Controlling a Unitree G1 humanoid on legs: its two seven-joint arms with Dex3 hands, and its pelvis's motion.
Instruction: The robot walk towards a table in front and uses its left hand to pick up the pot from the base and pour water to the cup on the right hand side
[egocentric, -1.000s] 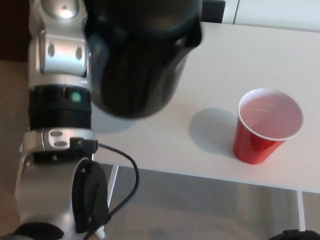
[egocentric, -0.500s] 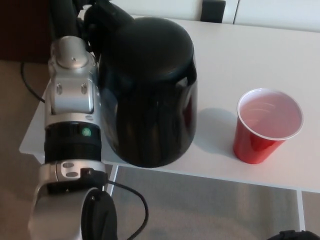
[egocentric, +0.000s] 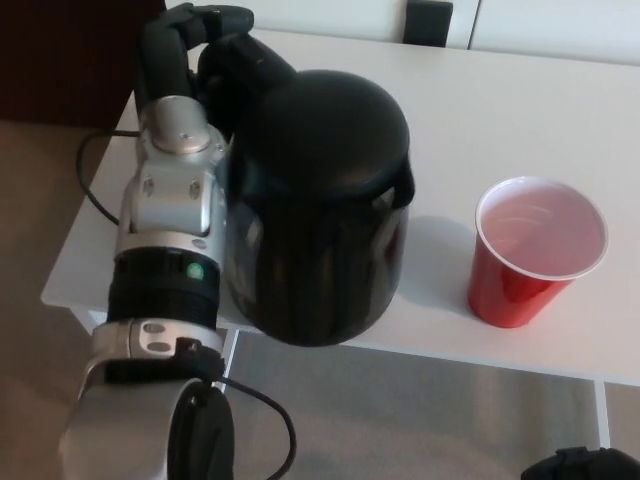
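A large black pot (egocentric: 320, 210) hangs upright over the left part of the white table (egocentric: 520, 110), close to the camera. My left hand (egocentric: 190, 45) is shut on its handle at the upper left, with the silver forearm running down the picture's left side. A red cup (egocentric: 535, 250) with a white inside stands on the table to the right of the pot, apart from it. The pot's base is hidden from view. Only a dark bit of the right hand (egocentric: 580, 465) shows at the bottom right corner.
The table's front edge runs just below the pot and the cup. A black cable (egocentric: 95, 195) loops off the table's left edge. A small dark object (egocentric: 428, 20) stands at the table's far edge. Grey floor lies below.
The pot and my left arm have moved lower and rightward in the picture, toward the cup. More of the hand on the handle now shows. The cup has stayed put.
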